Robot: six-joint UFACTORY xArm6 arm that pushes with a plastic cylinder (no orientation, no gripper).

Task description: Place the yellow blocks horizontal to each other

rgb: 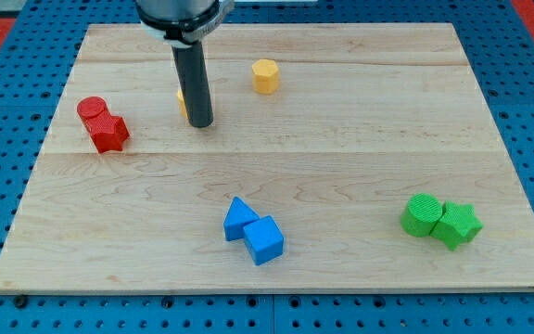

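Note:
A yellow hexagonal block [265,76] stands near the view's top, right of centre-left. A second yellow block [182,101] is mostly hidden behind my rod; only a sliver shows at the rod's left edge, and its shape cannot be made out. My tip [201,123] rests on the board right against that hidden yellow block, in front of it and slightly to its right. The hexagonal block lies to the view's right of the tip and a little higher.
A red cylinder [91,109] and a red star block [109,133] touch at the view's left. A blue triangle [239,219] and blue cube [264,239] touch at the bottom centre. A green cylinder [422,215] and green star [457,224] touch at the bottom right.

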